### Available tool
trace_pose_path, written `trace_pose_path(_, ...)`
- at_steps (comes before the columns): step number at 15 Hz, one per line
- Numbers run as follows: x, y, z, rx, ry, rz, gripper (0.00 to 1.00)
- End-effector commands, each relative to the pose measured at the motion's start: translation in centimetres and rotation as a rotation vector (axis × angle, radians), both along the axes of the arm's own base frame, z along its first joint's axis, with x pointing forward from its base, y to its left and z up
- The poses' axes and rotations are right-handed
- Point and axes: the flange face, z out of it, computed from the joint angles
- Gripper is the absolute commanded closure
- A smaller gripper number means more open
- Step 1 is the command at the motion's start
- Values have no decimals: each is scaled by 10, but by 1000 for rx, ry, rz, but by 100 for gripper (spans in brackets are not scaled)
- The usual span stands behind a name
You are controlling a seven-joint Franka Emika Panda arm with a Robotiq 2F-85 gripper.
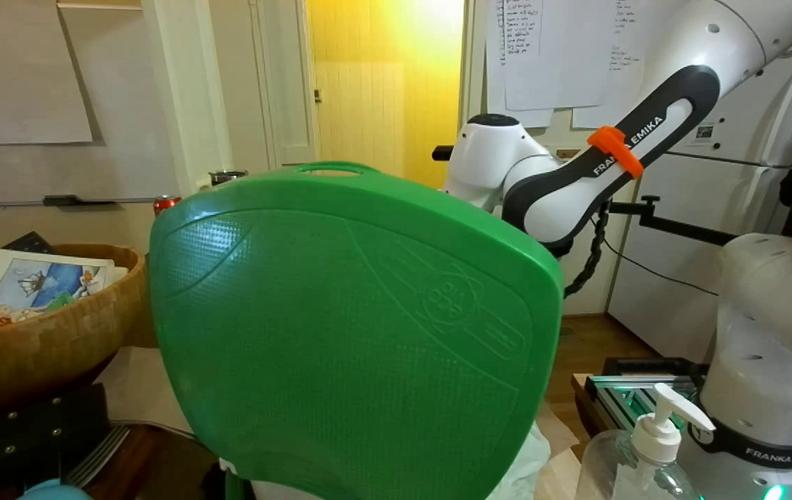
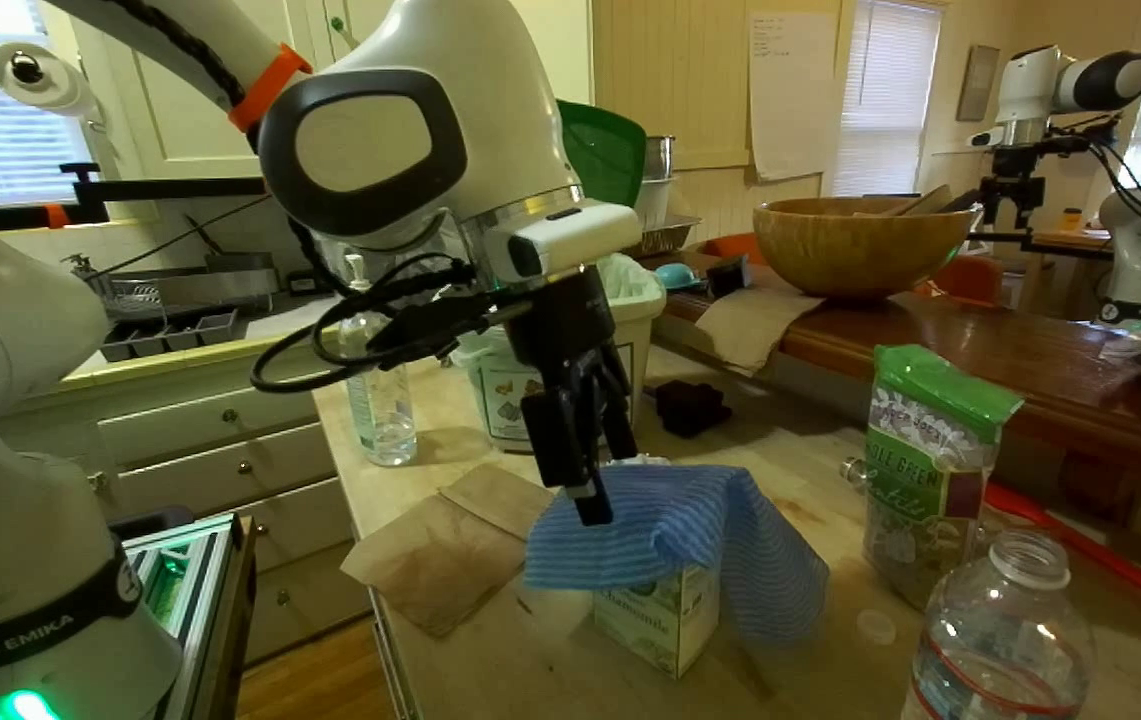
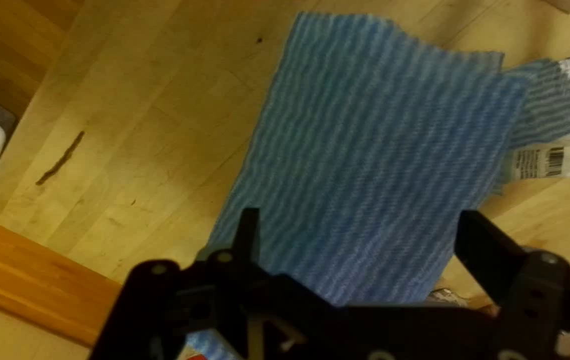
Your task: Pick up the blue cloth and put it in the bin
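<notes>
Left to right in an exterior view: the left edge of the table (image 2: pixel 490 680) runs alongside a bank of drawers (image 2: pixel 230 465). Just inside that edge a pump bottle (image 2: pixel 385 420) stands upright; nearer the camera, flattened brown paper (image 2: pixel 450 570) reaches the edge. Bare wood shows between the paper and the tea box (image 2: pixel 660 620), and in front of both. The bin (image 2: pixel 642 335) stands towards the back, its green lid (image 1: pixel 354 333) raised in both exterior views. Mid-table, the blue cloth (image 2: pixel 650 530) lies draped over the tea box. A bare strip separates it from an upright green bag (image 2: pixel 930 480); farther right come a clear bottle (image 2: pixel 1000 640) and a red rod (image 2: pixel 1110 560). A brown counter (image 2: pixel 1010 340) bearing a wooden bowl (image 2: pixel 860 245) bounds the table behind.

Cloth: in the wrist view the long axis slants from lower left to upper right, stripes roughly along it. In an exterior view its left end juts past the box; its right end folds over and hangs, pointing down and right.

The gripper (image 3: pixel 358 227) hangs over the cloth, fingers (image 3: pixel 247 235) spread wide apart. In the wrist view one finger overlaps the cloth's left border, the other sits at its right border. Contact with the cloth: cannot tell.
</notes>
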Motion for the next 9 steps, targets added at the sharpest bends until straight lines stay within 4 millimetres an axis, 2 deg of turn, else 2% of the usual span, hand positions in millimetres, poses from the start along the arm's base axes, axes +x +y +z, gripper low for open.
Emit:
trace_pose_path(1,-10,-9,6,-17,9,-18,0)
trace_pose_path(4,-7,-12,5,-3,-17,-59,0)
trace_pose_path(9,4,7,4,-2,-32,-71,0)
